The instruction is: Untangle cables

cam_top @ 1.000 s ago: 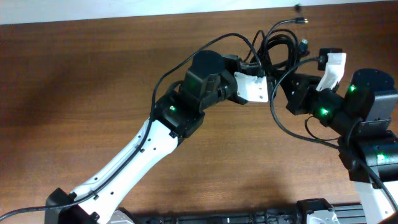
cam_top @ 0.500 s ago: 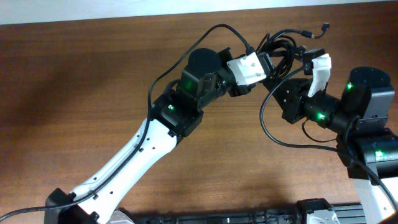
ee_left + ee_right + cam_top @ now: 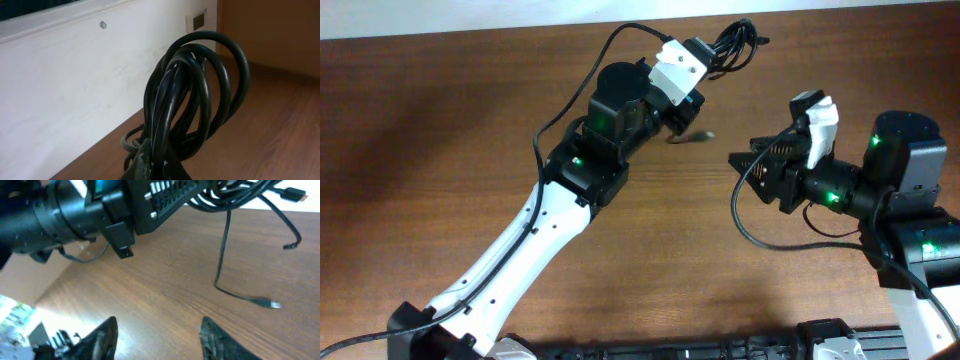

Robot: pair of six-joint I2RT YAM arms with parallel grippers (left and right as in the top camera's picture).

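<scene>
Because the bundle of thin black looped cables (image 3: 200,90) was clamped at its base in the left gripper (image 3: 706,54), its loops stood up beyond those closed jaws, long axis running away from them toward the white wall (image 3: 60,90). One strand trailed down to a silver-tipped plug (image 3: 262,301) ahead of the right gripper (image 3: 159,339), whose jaws stood parted and empty, probably positioned to catch it.
</scene>
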